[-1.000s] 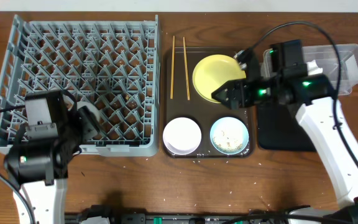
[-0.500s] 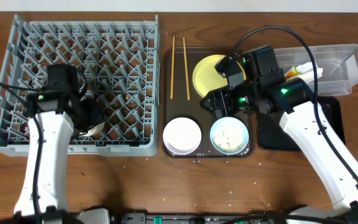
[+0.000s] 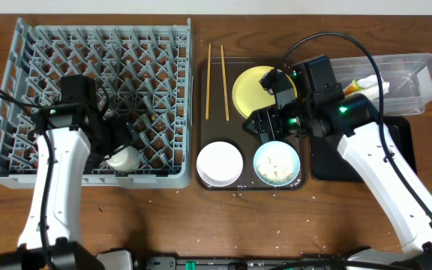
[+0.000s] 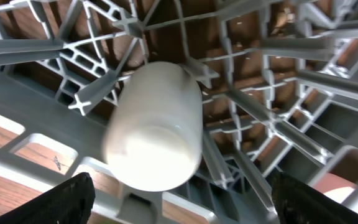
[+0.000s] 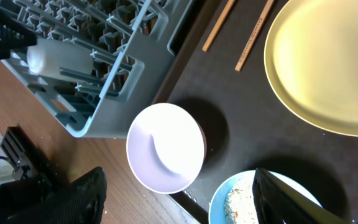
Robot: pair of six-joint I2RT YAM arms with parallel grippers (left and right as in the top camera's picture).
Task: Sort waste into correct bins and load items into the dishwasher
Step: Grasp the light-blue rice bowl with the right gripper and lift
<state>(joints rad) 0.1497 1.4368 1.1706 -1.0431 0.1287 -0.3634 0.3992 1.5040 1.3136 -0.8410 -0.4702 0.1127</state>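
small white cup [image 4: 157, 127] now uncovered, blurred

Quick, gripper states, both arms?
Left gripper: open, small white cup lies free in the rack.
Right gripper: open, holding nothing.

The left gripper [image 4: 191, 202] has swung in over the rack [image 3: 21, 161] and spread its fingers, leaving the cup [image 3: 124, 159] lying near the near edge. The right gripper [image 5: 179, 180] has shifted left over the tray [image 3: 202, 150].
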